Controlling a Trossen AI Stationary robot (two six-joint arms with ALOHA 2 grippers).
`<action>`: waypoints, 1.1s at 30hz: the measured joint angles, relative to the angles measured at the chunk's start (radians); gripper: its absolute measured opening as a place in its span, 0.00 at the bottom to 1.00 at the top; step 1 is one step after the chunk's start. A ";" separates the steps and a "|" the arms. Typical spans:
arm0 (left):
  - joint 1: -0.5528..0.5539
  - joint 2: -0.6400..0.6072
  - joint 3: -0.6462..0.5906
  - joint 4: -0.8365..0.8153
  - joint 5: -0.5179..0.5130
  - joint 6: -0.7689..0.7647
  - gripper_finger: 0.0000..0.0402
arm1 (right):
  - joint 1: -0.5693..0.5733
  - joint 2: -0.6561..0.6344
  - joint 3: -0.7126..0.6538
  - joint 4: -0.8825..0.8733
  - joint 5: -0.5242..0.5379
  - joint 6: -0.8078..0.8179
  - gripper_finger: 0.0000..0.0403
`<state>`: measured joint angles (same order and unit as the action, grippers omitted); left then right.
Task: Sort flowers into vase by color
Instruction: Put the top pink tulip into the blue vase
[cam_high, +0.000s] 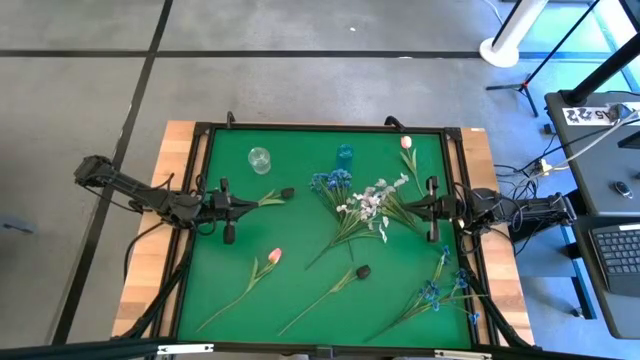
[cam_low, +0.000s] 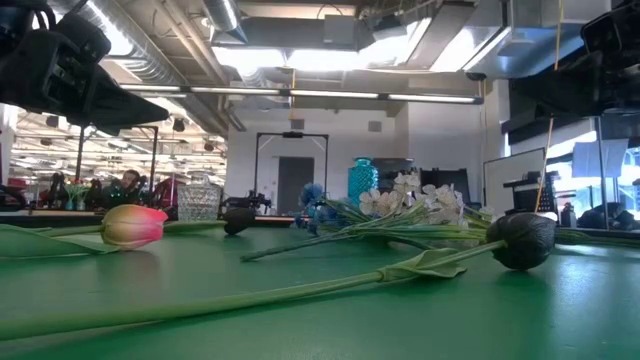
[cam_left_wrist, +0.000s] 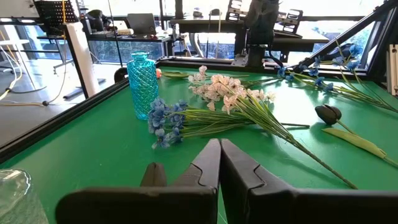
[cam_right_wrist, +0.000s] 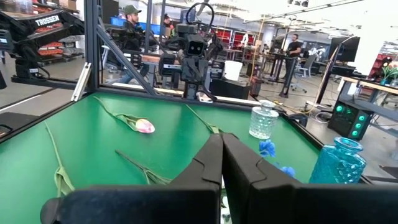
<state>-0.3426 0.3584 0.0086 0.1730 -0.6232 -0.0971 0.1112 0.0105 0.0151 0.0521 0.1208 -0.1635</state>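
Flowers lie flat on the green mat (cam_high: 230, 270). A dark tulip bud (cam_high: 288, 192) lies just ahead of my left gripper (cam_high: 258, 203). White sprays (cam_high: 372, 200) and a blue cluster (cam_high: 332, 181) lie in the middle, ahead of my right gripper (cam_high: 405, 207). A pink tulip (cam_high: 274, 256), a second dark tulip (cam_high: 362, 271) and more blue flowers (cam_high: 440, 290) lie nearer. Another pink tulip (cam_high: 406, 142) lies by the far edge. The clear glass vase (cam_high: 260, 159) and the blue vase (cam_high: 345, 154) stand upright at the far side. Both grippers are shut, left (cam_left_wrist: 219, 155) and right (cam_right_wrist: 222, 149), and raised above the mat.
A raised black frame (cam_high: 320, 127) rims the mat. The arms' bases sit at the left and right edges. Bare mat shows at the near left corner (cam_high: 215, 300) and between the two vases. Beyond the table stand stands, a desk with a laptop and, far off, people.
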 joint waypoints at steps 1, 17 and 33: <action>0.000 0.000 0.000 0.000 0.000 0.000 0.00 | 0.000 0.000 0.000 -0.002 0.006 0.000 0.01; 0.000 0.000 0.000 0.000 0.000 0.000 0.00 | 0.000 0.007 0.001 -0.020 0.038 0.012 0.01; 0.000 0.000 0.000 0.000 0.000 0.000 0.00 | 0.000 0.014 0.001 -0.012 0.075 -0.003 0.01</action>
<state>-0.3427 0.3583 0.0083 0.1730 -0.6232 -0.0971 0.1112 0.0242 0.0156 0.0400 0.1954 -0.1669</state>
